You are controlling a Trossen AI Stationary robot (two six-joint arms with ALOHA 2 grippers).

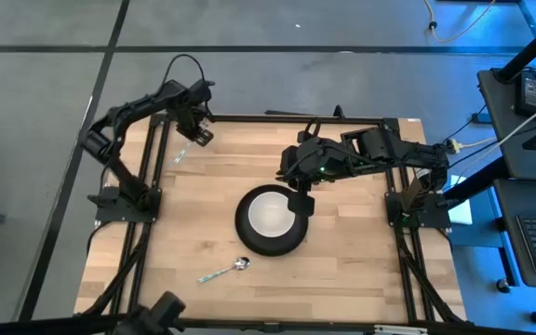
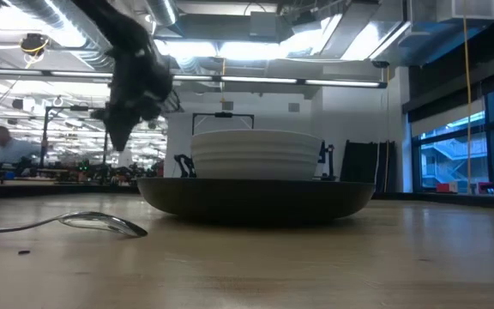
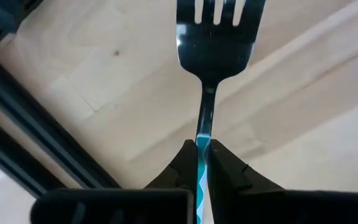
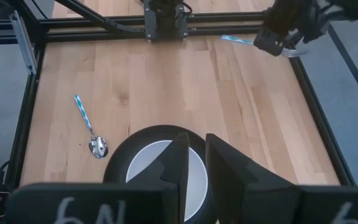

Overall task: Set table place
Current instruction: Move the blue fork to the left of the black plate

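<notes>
My left gripper is at the table's far left corner, shut on a fork with a teal-and-white handle. The fork also shows in the high view and the right wrist view. A white bowl sits in a black plate at the table's middle. My right gripper hovers over the plate's far right rim, its fingers a narrow gap apart and empty. A spoon with a teal handle lies flat on the table, near and left of the plate. My left gripper pinches the fork's teal-and-white handle between its two fingertips. The handle runs along the fingers, and the neck and tines stick out beyond them. The fork is held over the wood near the table's black frame.
The table is pale wood planks with a black frame. Bare wood lies to the plate's left, right and near sides. In the low view the spoon lies left of the plate. A person shows far off in the room.
</notes>
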